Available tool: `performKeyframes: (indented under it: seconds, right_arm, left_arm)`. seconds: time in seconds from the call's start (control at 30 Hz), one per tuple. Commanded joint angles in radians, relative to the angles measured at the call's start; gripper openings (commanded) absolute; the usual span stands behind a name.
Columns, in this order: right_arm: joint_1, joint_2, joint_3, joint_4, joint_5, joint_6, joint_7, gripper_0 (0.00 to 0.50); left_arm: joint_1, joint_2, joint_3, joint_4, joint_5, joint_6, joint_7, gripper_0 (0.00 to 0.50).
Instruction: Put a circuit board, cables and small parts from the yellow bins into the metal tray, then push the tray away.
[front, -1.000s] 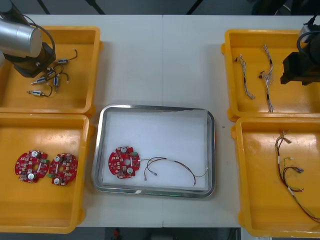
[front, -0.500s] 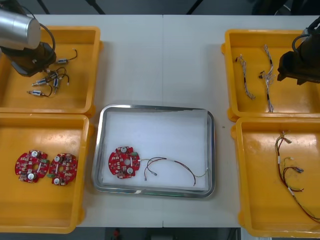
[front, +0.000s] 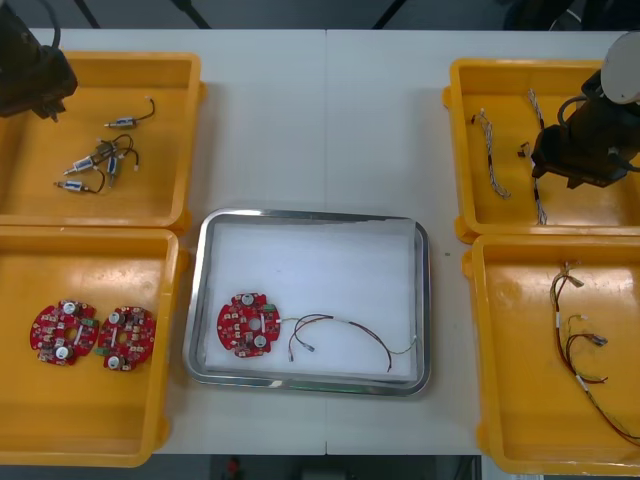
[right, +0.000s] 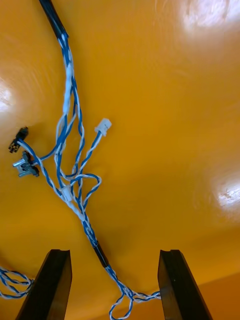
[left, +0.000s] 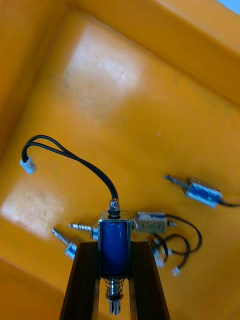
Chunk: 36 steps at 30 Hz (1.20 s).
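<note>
1. My left gripper (left: 115, 247) has come up off the floor of the far left bin (front: 150, 62) and swung to its far left corner. Its jaws are clamped on a small metal part (left: 114, 235), with a black lead (left: 70, 156) trailing from it.
2. So the first part is in hand. I judge it goes next to the tray (front: 310, 214), which already holds a board (front: 248, 325) and a black cable (front: 362, 332).
3. My right gripper (right: 114, 255) has slid left over the far right bin (front: 520, 66). Its jaws are wide apart and empty, straddling a blue-white cable (right: 67, 85) on the bin floor.
4. I can read no labels or writing anywhere.
</note>
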<state>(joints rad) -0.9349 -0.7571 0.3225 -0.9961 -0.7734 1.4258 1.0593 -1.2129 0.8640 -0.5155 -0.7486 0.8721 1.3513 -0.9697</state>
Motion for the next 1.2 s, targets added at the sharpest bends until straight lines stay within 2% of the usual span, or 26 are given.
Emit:
performKeyframes:
  seconds: [0.03,0.57,1.1,1.13,1.17,1.2]
  right_arm:
    - [-0.045,0.005,0.055,0.001,0.005,-0.008,0.025,0.5]
    - [0.007,0.015,0.09,0.001,-0.041,-0.033,0.088,0.5]
    - [0.073,0.013,0.092,-0.001,-0.081,-0.085,0.145,0.5]
    - [0.076,0.013,0.092,0.001,-0.083,-0.088,0.146,0.365]
    - [0.077,0.013,0.092,0.001,-0.084,-0.09,0.148,0.273]
    - [0.079,0.013,0.092,0.001,-0.084,-0.09,0.148,0.095]
  left_arm:
    - [-0.048,0.082,0.014,-0.149,0.054,0.112,0.097,0.0]
    - [0.076,0.105,0.055,-0.647,0.142,0.338,0.516,0.0]
    - [0.213,0.104,0.054,-1.068,0.18,0.382,0.957,0.0]
    - [0.231,0.105,0.054,-1.104,0.177,0.382,0.993,0.0]
    - [0.242,0.104,0.054,-1.127,0.174,0.382,1.011,0.0]
    - [0.262,0.104,0.052,-1.163,0.163,0.382,1.039,0.0]
